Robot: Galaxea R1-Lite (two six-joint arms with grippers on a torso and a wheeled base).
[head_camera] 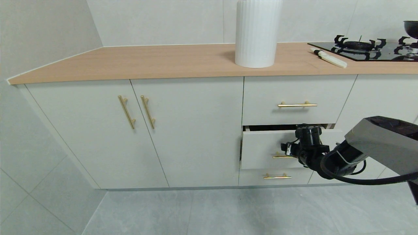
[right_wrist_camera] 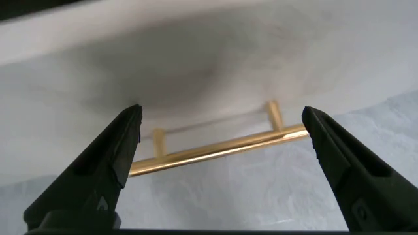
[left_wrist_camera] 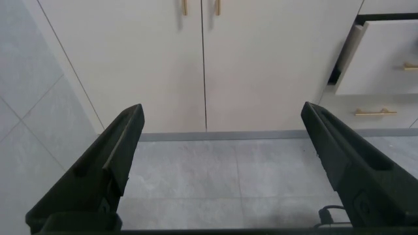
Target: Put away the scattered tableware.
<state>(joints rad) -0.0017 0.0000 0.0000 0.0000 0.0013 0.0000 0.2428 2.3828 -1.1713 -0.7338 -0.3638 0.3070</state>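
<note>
A white utensil lies on the wooden counter beside the stove. Below it, the middle drawer stands pulled out a little, with a dark gap along its top. My right gripper is at that drawer's gold handle. In the right wrist view the right gripper is open, its fingers standing on either side of the handle without closing on it. My left gripper hangs open and empty over the floor in front of the cabinet doors, with the drawer off to one side.
A tall white ribbed container stands on the counter. A black gas stove sits at the far right. Two cabinet doors with gold handles are shut. The top drawer and bottom drawer are shut. Grey tiled floor lies below.
</note>
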